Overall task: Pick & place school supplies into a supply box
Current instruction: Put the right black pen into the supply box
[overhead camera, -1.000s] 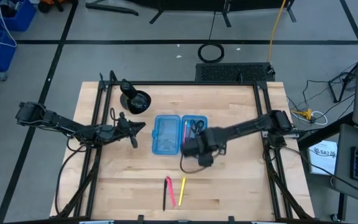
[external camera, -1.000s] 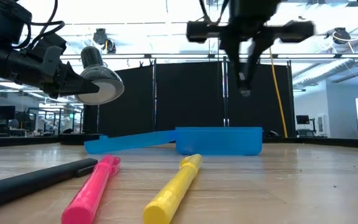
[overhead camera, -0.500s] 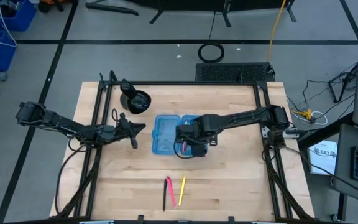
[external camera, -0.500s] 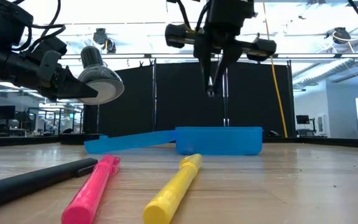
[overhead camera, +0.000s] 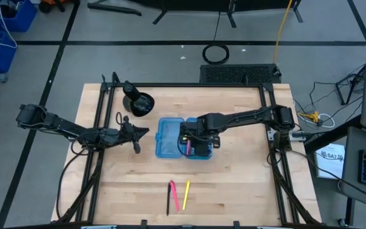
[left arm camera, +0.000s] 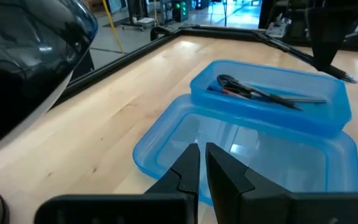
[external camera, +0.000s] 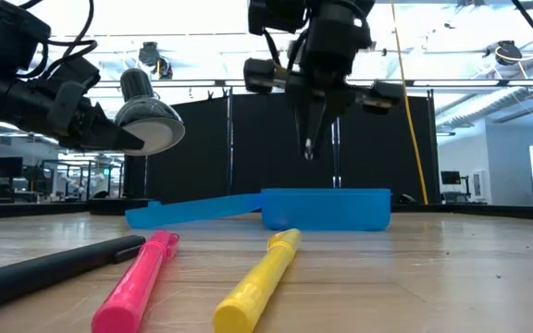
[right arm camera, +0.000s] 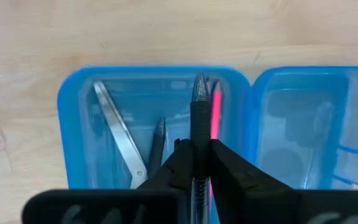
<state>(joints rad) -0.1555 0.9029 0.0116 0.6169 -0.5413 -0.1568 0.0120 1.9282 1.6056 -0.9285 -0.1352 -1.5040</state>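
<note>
Above the open supply box (overhead camera: 170, 137) at the middle of the counter (overhead camera: 234, 184), the right end effector (right arm camera: 193, 163) hangs with its fingers pinched on a clear pen (right arm camera: 198, 112), held over the half of the box that already contains scissors (right arm camera: 120, 140) and a pink pen (right arm camera: 215, 115). The left end effector (left arm camera: 201, 167) hovers beside the box's other half, its fingers pressed together and holding nothing. A black pen (external camera: 54, 266), a pink marker (external camera: 137, 282) and a yellow marker (external camera: 259, 280) lie together near the counter's front edge. A black desk lamp (overhead camera: 140, 104) stands towards the back.
</note>
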